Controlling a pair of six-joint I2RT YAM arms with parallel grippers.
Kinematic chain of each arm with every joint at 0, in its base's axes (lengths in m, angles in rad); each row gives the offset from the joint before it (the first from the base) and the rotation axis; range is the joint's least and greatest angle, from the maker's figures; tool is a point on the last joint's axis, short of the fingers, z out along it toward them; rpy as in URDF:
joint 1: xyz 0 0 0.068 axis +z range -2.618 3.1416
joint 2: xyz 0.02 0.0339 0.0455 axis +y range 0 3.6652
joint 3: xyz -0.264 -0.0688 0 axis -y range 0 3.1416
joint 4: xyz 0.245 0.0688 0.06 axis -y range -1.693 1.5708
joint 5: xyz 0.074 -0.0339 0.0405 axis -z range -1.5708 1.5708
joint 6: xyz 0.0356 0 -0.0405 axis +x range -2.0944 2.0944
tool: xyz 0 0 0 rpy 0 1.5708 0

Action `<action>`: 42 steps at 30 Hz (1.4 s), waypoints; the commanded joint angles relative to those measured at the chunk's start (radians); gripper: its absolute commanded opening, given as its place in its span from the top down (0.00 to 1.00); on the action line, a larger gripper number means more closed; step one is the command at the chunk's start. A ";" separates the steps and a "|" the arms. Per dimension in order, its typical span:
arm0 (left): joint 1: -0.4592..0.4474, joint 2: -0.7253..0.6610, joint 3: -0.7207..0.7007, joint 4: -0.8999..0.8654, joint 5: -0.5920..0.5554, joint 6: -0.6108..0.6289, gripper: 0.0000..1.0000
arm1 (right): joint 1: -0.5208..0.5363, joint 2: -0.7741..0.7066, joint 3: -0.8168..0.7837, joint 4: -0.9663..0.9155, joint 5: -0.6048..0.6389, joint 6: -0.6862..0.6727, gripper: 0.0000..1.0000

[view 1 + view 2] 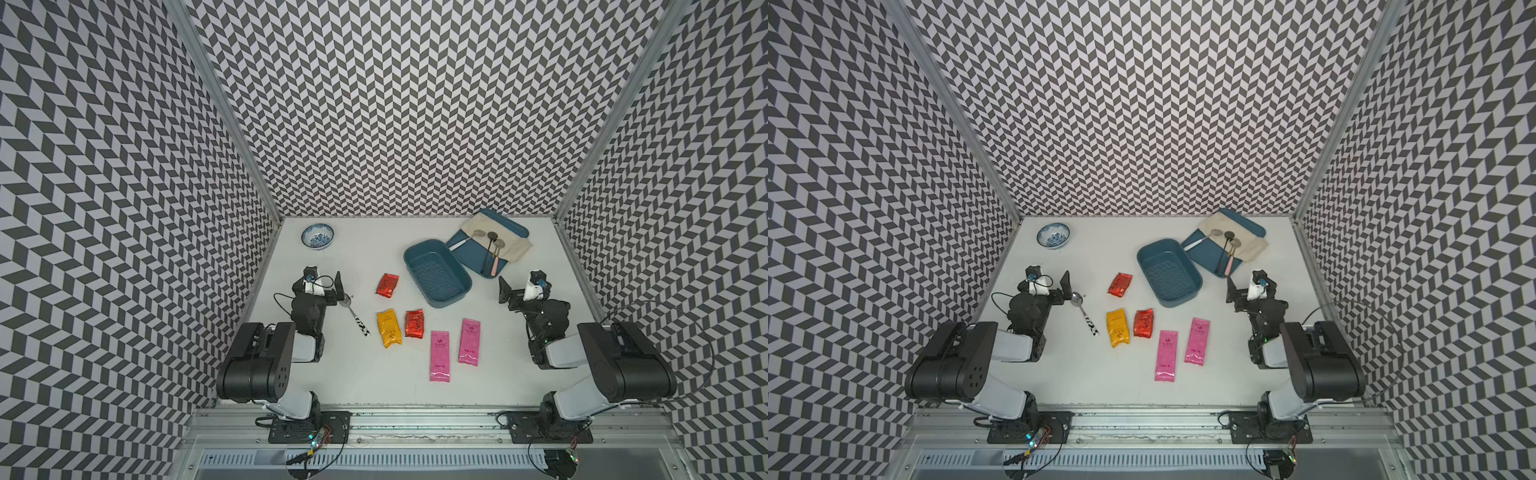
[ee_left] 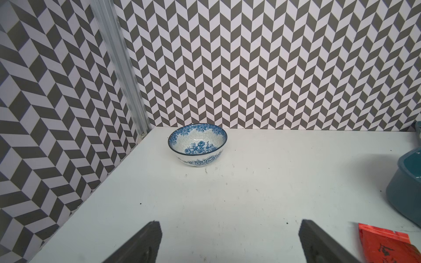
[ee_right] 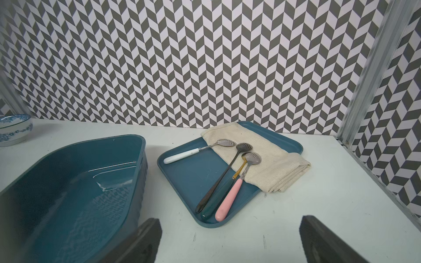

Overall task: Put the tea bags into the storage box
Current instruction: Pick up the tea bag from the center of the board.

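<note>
1. On the counter (image 1: 353, 382), all five tea bags are seen lying flat. None is in the storage box (image 1: 437, 275), which stands empty toward the far right.
2. Step judged: the first pick is not yet begun, and nothing is grasped.
3. Fingers are spread wide with nothing held on the left end effector (image 2: 230, 246), parked near the spoon (image 1: 355, 312). The same holds for the right end effector (image 3: 227, 243), parked near the box's right side.
4. Nearest the right arm, the first pink sachet (image 1: 440, 356) and the second pink sachet (image 1: 469, 341) are laid side by side, apart.
5. Mid-counter, the yellow sachet (image 1: 389, 327) and the near red sachet (image 1: 414, 323) are almost touching. The far red sachet (image 1: 387, 285) is near the box's left wall.
6. Next move, as judged: a top-down descent onto one sachet is called for, jaws set across its short width. Little edge is offered by flat foil, so a slip is likely. The spoon is to be left alone.
</note>
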 commanded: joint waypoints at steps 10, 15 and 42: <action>-0.003 -0.001 0.003 0.014 -0.001 0.000 0.00 | -0.010 0.012 0.012 0.049 -0.003 0.008 0.01; -0.004 -0.004 -0.001 0.017 0.001 0.000 0.00 | -0.012 0.012 0.012 0.048 -0.006 0.008 0.01; -0.099 -0.153 0.534 -1.222 -0.028 -0.387 0.00 | 0.116 -0.162 0.729 -1.539 0.037 0.466 0.16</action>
